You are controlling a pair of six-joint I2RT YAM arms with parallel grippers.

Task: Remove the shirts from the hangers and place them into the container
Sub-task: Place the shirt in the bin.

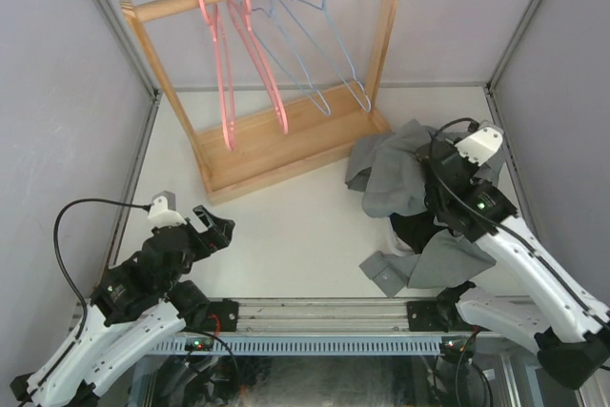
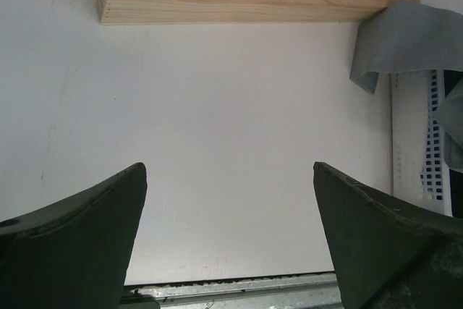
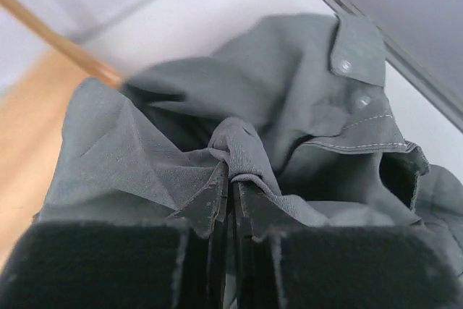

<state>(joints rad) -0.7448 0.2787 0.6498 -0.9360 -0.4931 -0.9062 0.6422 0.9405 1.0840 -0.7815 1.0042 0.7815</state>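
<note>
Grey shirt (image 1: 396, 173) is off its hanger and sits on top of the heap at the right side of the table (image 1: 295, 226), w/ the black shirt (image 1: 415, 228) peeking out from underneath. The container (image 2: 427, 142) is under all that. Only a strip of its perforated white wall shows in the left wrist view, w/ grey cloth hanging over it. Grey fabric also spills over the near side onto the table, so it's prob not tucked in properly yet. White and plaid shirts aren't visible anywhere, so no telling if they're buried under the pile. Right gripper (image 3: 233, 193) is clamped tight on a bunched fold of the grey shirt, a bit below the collar and buttons, per its own cam. Further out, all four hangers on the wooden rack (image 1: 276, 154) are bare, the two pink hangers (image 1: 225, 92) and the two light-blue hangers (image 1: 327, 107) side by side on the bar. Left gripper (image 1: 217, 232) is spread wide w/ nothing in it, hovering over bare table well apart from the pile. So imo the unhanging part looks done, and what's left is basically getting the grey one fully inside the basket and letting go.
</note>
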